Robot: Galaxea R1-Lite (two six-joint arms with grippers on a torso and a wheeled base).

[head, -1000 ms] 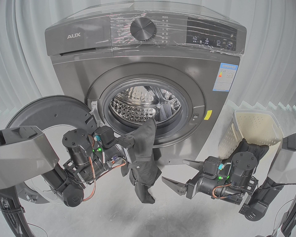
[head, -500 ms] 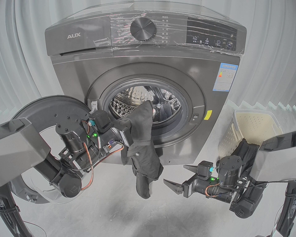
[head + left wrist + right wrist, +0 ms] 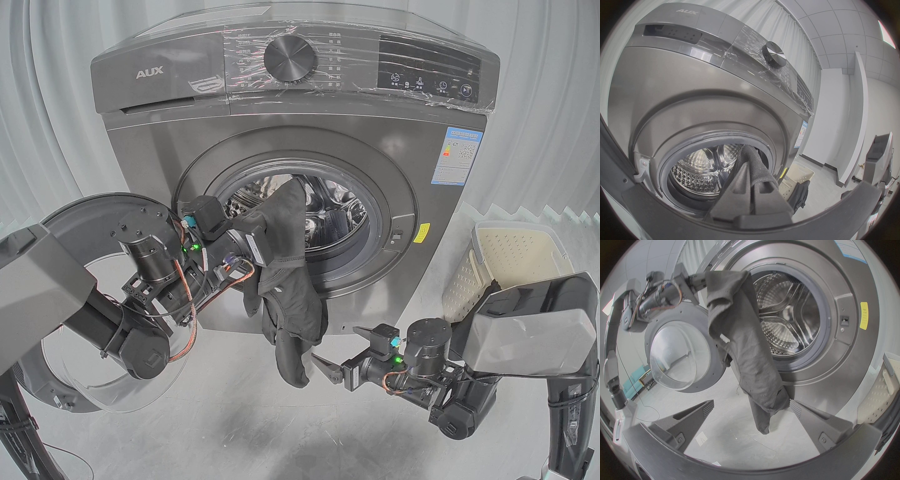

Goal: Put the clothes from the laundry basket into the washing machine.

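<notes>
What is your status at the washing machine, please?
Left gripper shut on dark garment at drum mouth. Right gripper open beside its hanging end. Door open.

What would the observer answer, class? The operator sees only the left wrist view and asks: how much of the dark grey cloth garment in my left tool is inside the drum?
Observer: None that I can see. From the left tool the dark grey cloth garment hangs outside the grey front-loading washing machine, down past the opening's lower rim.
Operator: Where is my right tool?
Observer: The right tool is open and low, and in its own wrist view the garment's hanging end lies between its fingers.
Operator: And the door?
Observer: The round glass-windowed door stands swung open on the robot's left.
</notes>
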